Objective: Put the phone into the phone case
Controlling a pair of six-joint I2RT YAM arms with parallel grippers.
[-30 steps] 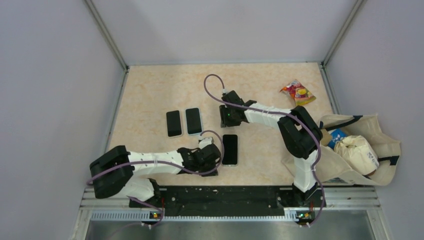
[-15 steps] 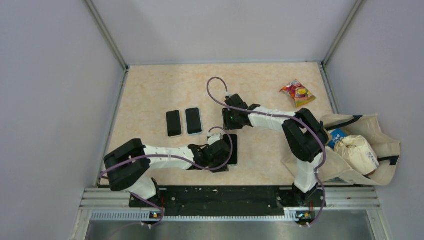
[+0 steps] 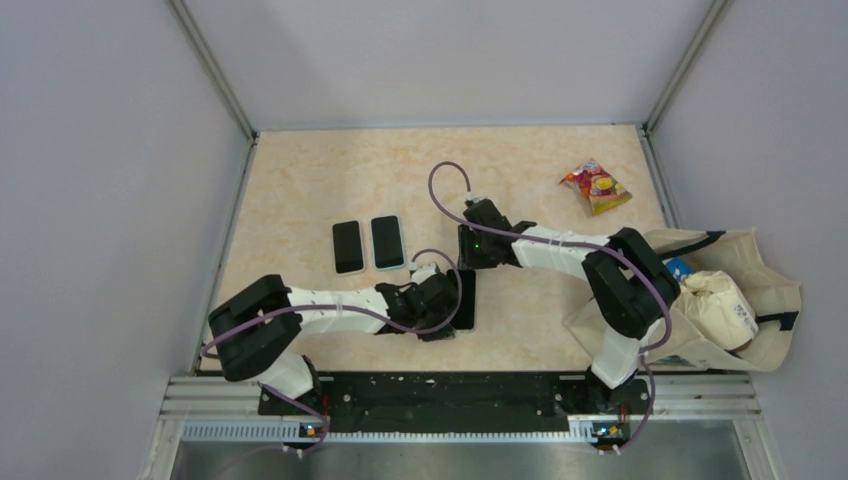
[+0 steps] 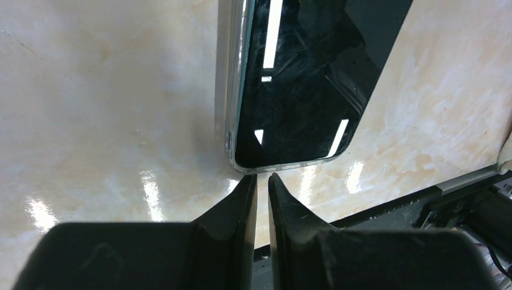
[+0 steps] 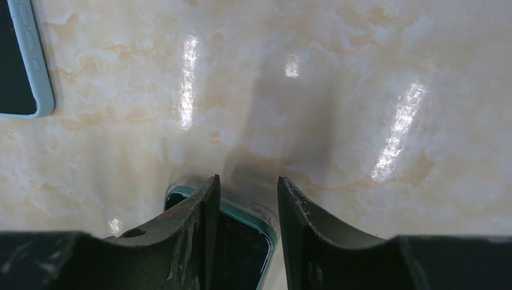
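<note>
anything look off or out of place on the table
Mostly tidy: two phones lie side by side, a third sits between the claws. The odd bits are a snack packet lying loose at the far right, and a tote bag slumped over the table's right edge with its contents showing.
</note>
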